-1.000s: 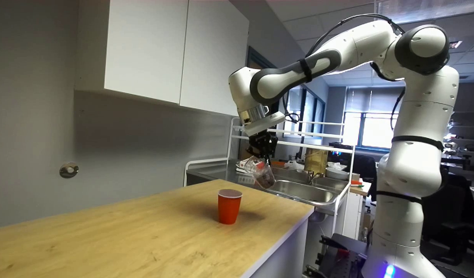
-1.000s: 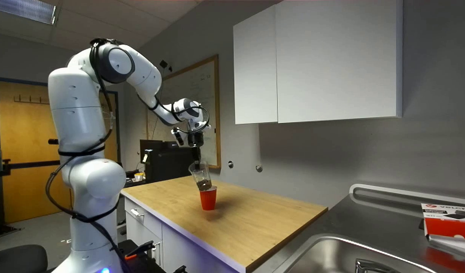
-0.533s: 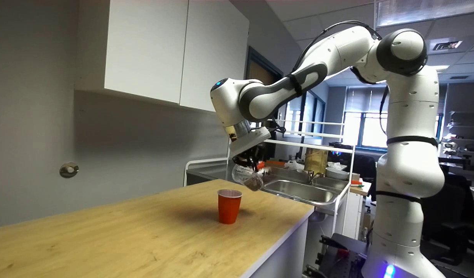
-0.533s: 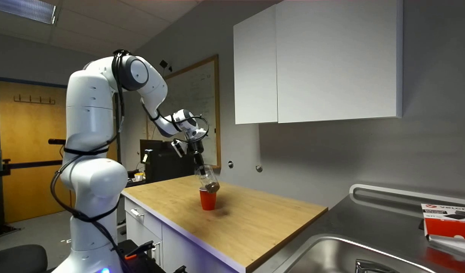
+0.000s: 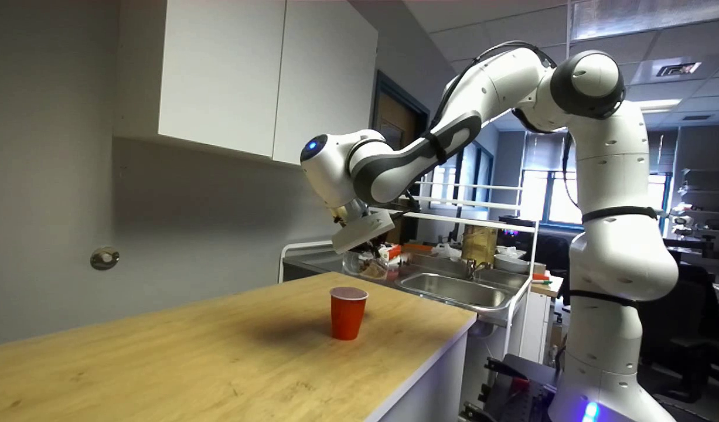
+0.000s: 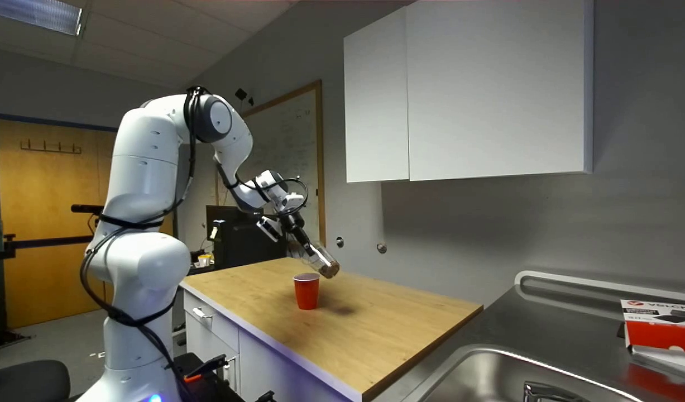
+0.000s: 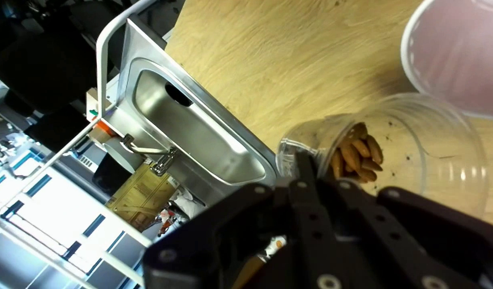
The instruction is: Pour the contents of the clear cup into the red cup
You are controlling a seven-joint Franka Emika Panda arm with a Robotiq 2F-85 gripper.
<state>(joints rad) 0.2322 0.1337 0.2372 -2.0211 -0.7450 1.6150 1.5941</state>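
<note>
The red cup stands upright on the wooden counter, also in an exterior view. Its pale inside shows partly at the top right of the wrist view. My gripper is shut on the wall of the clear cup, near its rim or side; exactly where is hard to tell. The clear cup is in the air, strongly tilted, base lower than rim, beside and above the red cup in an exterior view. Brown almonds lie at its base. Its rim overlaps the red cup's rim in the wrist view.
The wooden counter ends at a sink with a faucet. A white rack frames the sink. White wall cabinets hang above. A red and white box lies beyond the sink.
The arm has lowered and swung. The clear cup has tilted further, its base moving across beside the red cup. The red cup has not moved.
</note>
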